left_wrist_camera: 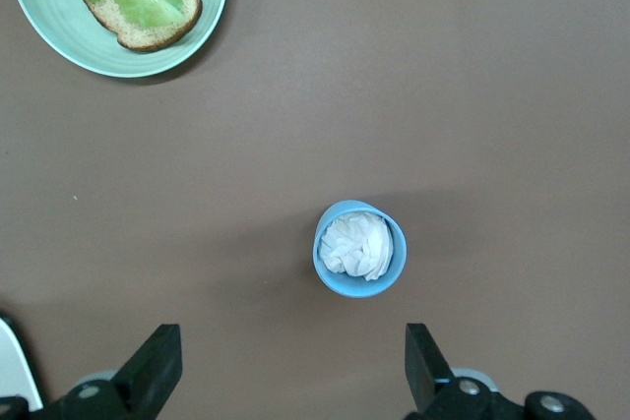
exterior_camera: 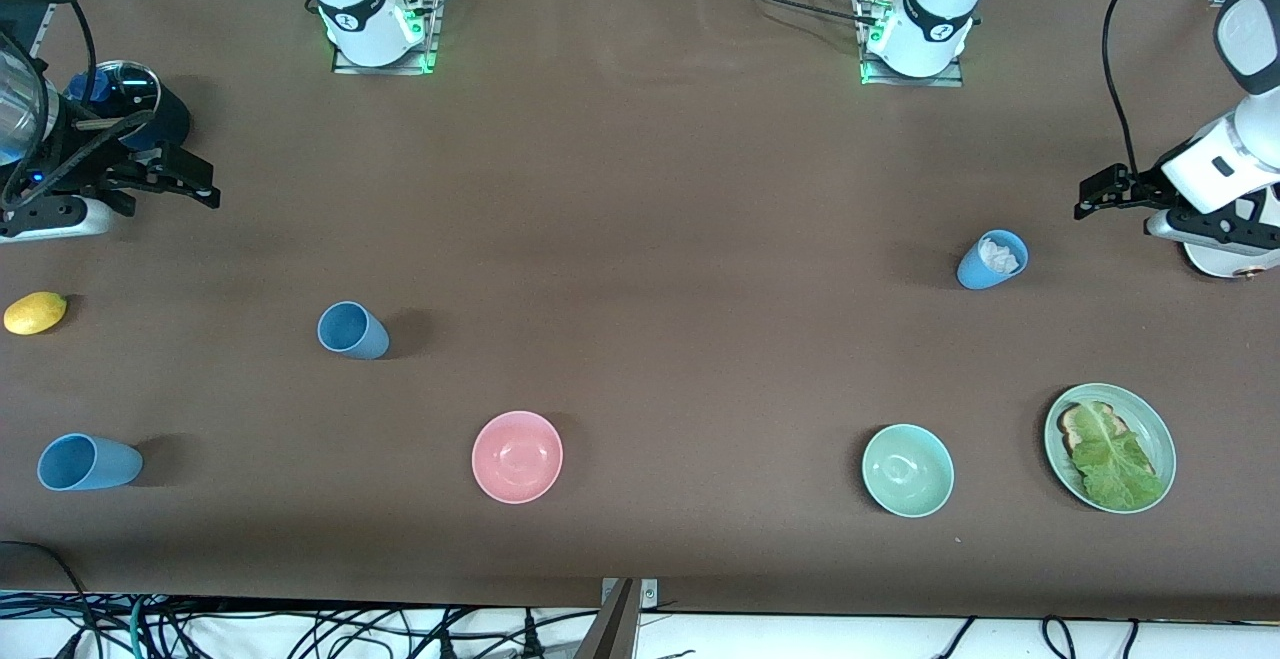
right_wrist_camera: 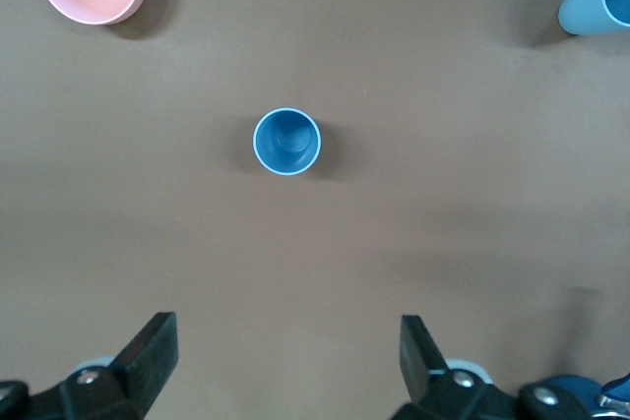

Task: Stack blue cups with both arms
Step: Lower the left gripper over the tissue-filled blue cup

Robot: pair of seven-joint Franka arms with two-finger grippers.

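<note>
The right gripper (exterior_camera: 205, 184) hangs high at the right arm's end of the table, fingers spread wide and holding nothing; the left gripper (exterior_camera: 1090, 194) hangs likewise at the left arm's end, fully open and empty.

An upright empty cup (exterior_camera: 353, 330) stands below and ahead of the right gripper; a second cup (exterior_camera: 88, 462) is also at that end, closer to the table's front edge than the first. A third cup (exterior_camera: 992, 259), stuffed with white paper (left_wrist_camera: 356, 245), stands upright just ahead of the left gripper — off-centre, towards the right-hand finger in the left wrist view.

Step in hand, by judgement: approach. Each gripper should descend straight over its cup, straddle the wall below the rim, and close evenly; the taper may let a cup slip downward if gripped too low. The wad would likely block nesting, so the stuffed cup is probably better placed on top.

Hard to make out: whether the second cup stands or lies on its side; both wrist views cut off the gripper bodies — only finger ends show.
</note>
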